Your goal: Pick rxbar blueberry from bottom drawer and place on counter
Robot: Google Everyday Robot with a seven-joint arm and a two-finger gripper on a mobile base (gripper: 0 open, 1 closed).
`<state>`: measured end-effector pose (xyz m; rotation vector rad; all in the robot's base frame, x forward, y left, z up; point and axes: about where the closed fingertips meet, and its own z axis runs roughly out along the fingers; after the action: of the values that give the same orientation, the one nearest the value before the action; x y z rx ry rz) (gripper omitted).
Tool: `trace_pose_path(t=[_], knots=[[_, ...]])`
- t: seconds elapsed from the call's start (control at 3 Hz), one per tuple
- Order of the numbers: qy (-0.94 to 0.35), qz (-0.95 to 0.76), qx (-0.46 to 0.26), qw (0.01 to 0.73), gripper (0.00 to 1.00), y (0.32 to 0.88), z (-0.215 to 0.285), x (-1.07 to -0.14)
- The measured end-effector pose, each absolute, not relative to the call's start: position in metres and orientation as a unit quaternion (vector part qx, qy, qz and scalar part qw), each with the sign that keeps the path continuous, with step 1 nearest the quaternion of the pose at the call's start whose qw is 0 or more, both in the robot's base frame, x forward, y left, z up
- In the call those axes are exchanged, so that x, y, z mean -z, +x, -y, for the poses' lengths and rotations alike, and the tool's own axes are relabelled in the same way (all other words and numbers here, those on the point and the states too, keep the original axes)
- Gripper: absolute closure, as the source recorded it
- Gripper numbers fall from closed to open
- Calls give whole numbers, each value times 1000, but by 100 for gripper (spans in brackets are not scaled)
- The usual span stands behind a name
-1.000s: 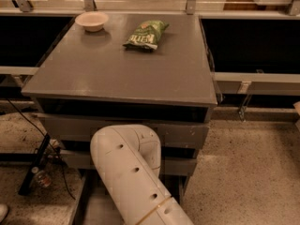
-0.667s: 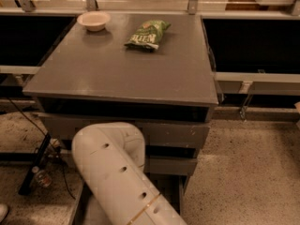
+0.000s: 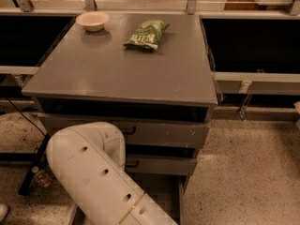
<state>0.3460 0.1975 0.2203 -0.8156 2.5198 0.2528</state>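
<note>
The gripper was out of sight, somewhere past the bottom edge of the view beyond the arm (image 3: 98,172), so whether it was spread or pinching anything could not be told. The arm's thick white link crossed the lower left, reaching down in front of the cabinet toward the drawer (image 3: 164,193). The drawer stood pulled out, with a strip of its grey floor showing bare beside the arm. The bar was nowhere to be seen (most of the drawer lay behind the arm or off the view, so it may well have been there). The counter (image 3: 122,74) carried a bag (image 3: 146,33) near its back edge and a bowl (image 3: 93,20) at its back left corner, and no bar. By my judgement the drawer was open and the arm was down at it, while lifting the bar out and setting it on the counter were yet to be done.
</note>
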Motion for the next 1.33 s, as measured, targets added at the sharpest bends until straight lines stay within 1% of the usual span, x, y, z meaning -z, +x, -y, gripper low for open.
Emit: trace_pose_path(t=[0.33,0.67,1.0,1.33], knots=[[-260,-939,-26,222,0,354,-169,-211],[-257,-941,-22,221,0,354,-166,-211],[-246,-944,-27,218,0,368,-145,-214],[-208,-954,-14,214,0,385,-98,-216]])
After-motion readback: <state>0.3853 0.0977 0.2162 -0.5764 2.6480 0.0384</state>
